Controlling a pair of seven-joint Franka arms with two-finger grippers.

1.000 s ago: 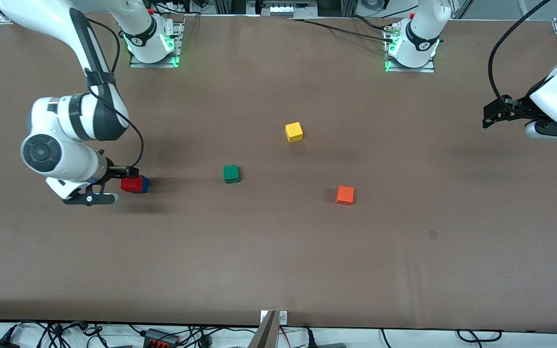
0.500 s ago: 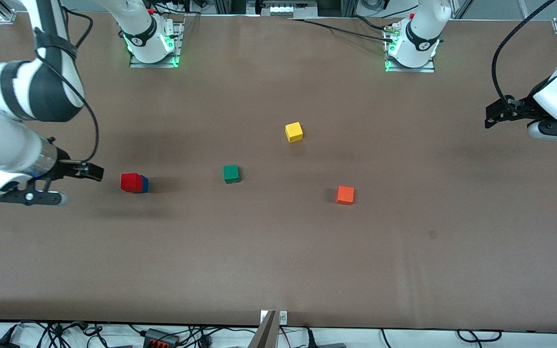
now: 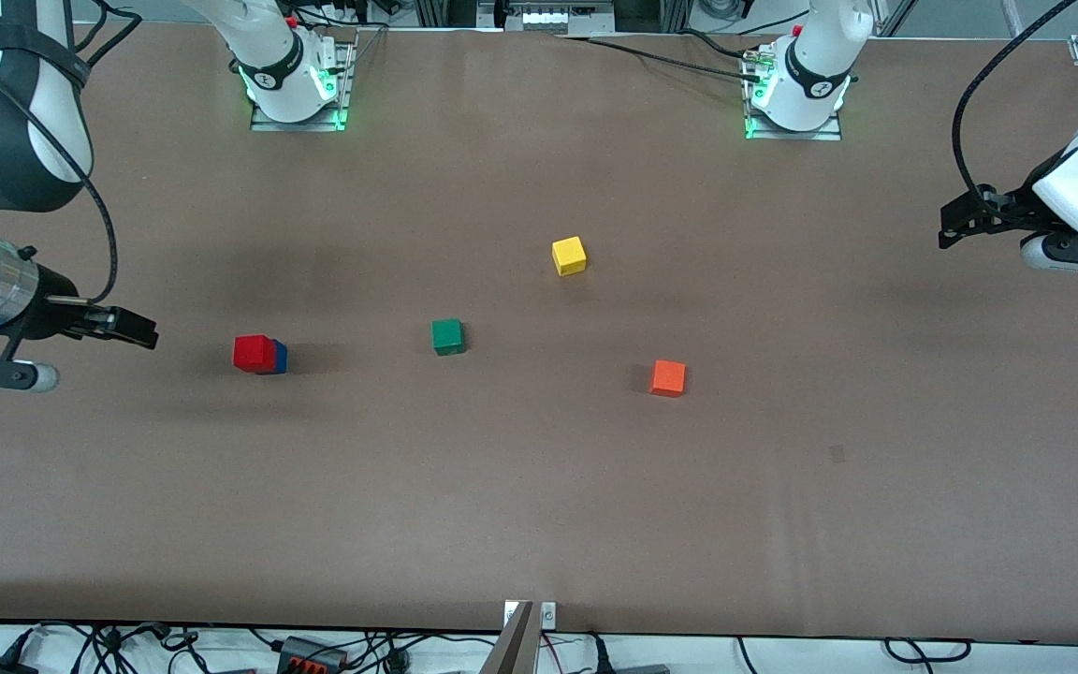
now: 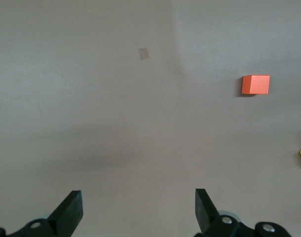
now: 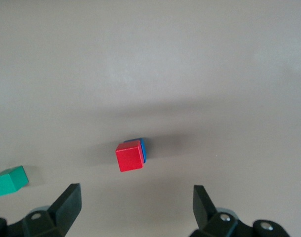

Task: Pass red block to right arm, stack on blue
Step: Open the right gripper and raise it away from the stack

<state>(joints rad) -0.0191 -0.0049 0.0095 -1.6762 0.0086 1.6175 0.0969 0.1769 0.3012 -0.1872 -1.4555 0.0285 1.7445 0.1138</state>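
Note:
The red block (image 3: 254,352) sits on top of the blue (image 3: 280,358) cube, toward the right arm's end of the table. In the right wrist view the red block (image 5: 129,155) covers most of the blue (image 5: 143,147) cube. My right gripper (image 3: 94,356) hangs open and empty, apart from the stack, over the table's edge at that end. In its own view the right gripper (image 5: 135,200) has only bare table between its fingers. My left gripper (image 3: 983,241) waits open and empty over the other end of the table, and the left gripper (image 4: 138,205) also frames bare table.
A green cube (image 3: 447,336) lies near the middle of the table. The yellow cube (image 3: 569,255) lies farther from the front camera, and the orange cube (image 3: 667,377) lies toward the left arm's end. The orange cube (image 4: 255,84) also shows in the left wrist view.
My right gripper has drawn away from the red-on-blue stack toward its end of the table, leaving the stack standing. The left arm has barely moved.

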